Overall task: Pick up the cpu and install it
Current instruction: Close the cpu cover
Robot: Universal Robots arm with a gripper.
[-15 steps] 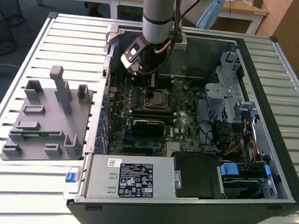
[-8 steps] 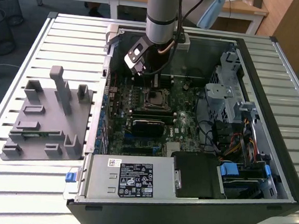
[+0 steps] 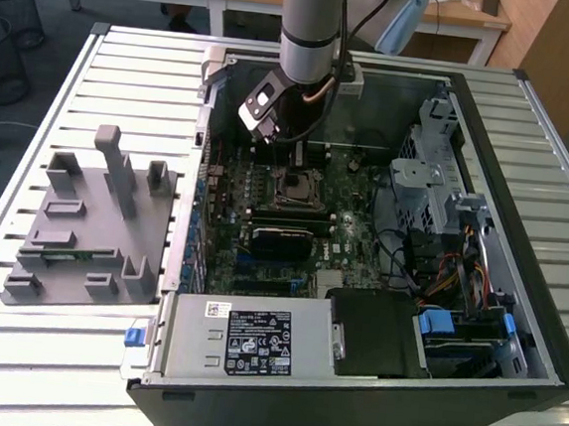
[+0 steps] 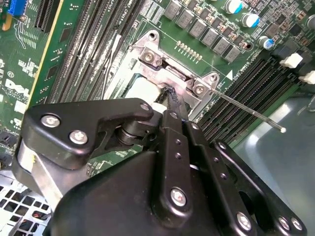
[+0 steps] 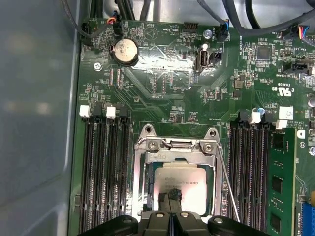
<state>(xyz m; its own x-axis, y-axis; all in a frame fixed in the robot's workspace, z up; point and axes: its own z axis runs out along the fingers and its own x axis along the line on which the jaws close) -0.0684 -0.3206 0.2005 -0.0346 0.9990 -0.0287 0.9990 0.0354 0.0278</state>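
Gripper (image 5: 170, 194), seemingly closed, touches cpu (image 5: 189, 177) lying inside motherboard socket (image 5: 178, 156).

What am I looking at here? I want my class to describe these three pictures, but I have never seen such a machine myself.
This is one robot arm reaching into an open computer case that lies on a slatted table. The exterior view looks on from off the arm. Both wrist views come from cameras riding on the arm, looking down at the green motherboard. A grey holder block sits on the table at the exterior view's left. The arm's pincer looks shut, with its tips on the cpu, the silvery square chip lying flat inside the metal socket frame.
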